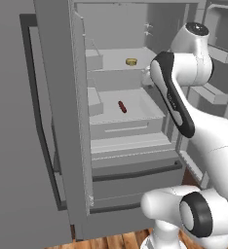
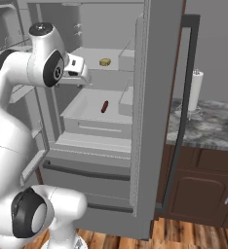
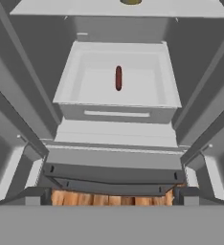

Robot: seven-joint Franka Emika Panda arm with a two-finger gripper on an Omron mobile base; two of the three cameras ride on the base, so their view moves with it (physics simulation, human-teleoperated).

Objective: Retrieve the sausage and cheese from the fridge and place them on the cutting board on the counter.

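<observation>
The gripper [image 2: 85, 74] sits at the fridge opening, jaws spread wide apart with nothing between them, which suits an approach since no grasp has started. The hand camera looks down and in, so the target drawer lands near centre frame, probably deliberate for lining up the pick.

The fridge [image 1: 57, 121] has both doors swung fully out, which gives the arm a clear path to the shelves. Lower drawers are closed (not needed for this task, as far as visible).

Next in: an open white tray drawer [image 3: 117, 83] at mid height. The sausage [image 3: 118, 78] lies flat on its floor, near the middle, apart from all walls. With its long axis running front to back, the jaws would likely need to close across the short axis. Free space on both sides should make finger entry easy.

Further up and back: a small yellowish object [image 1: 131, 62] rests on the upper shelf, likely the cheese (too small to be sure).

Off to the robot's right, the counter [image 2: 208, 124] carries a paper towel roll [image 2: 196, 86]. The drop-off still needs a base move, by this judgement.
</observation>
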